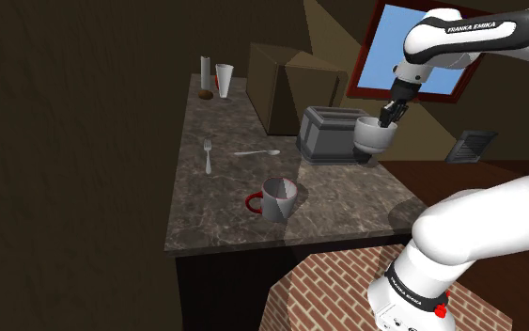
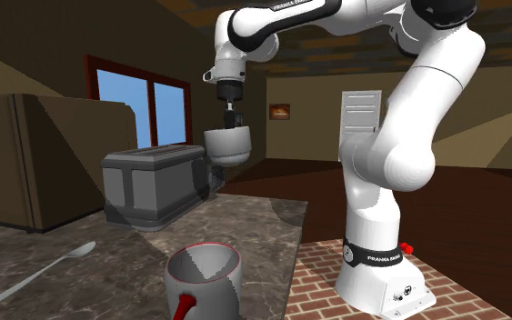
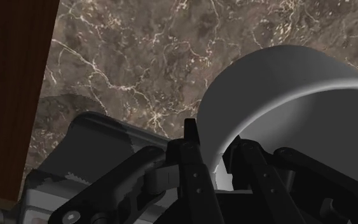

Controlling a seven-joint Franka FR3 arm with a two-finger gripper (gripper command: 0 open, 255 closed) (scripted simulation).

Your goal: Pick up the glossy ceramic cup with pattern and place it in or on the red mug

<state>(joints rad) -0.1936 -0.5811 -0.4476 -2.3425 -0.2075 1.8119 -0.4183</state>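
- My hand [image 1: 387, 113] is clamped on the pale cup [image 1: 375, 137] by its rim, aloft over the edge of the desk [image 1: 220, 212], beside the toaster [image 1: 328, 133].
- I judge it stiff, slick and breakable; a rim pinch suits it.

Desk [image 1: 337, 212] top looks like polished dark brown marble, pale veins running all over it. The cup [image 2: 228, 145] comes out plain greyish white, smooth with a slight sheen. Mug [image 2: 204, 273] is matt grey, red on the rim and handle. Toaster [image 2: 149, 186] reads as dull grey metal. Stand [image 1: 318, 291] has a brick texture, and the floor [image 3: 6, 95] is dark wood.
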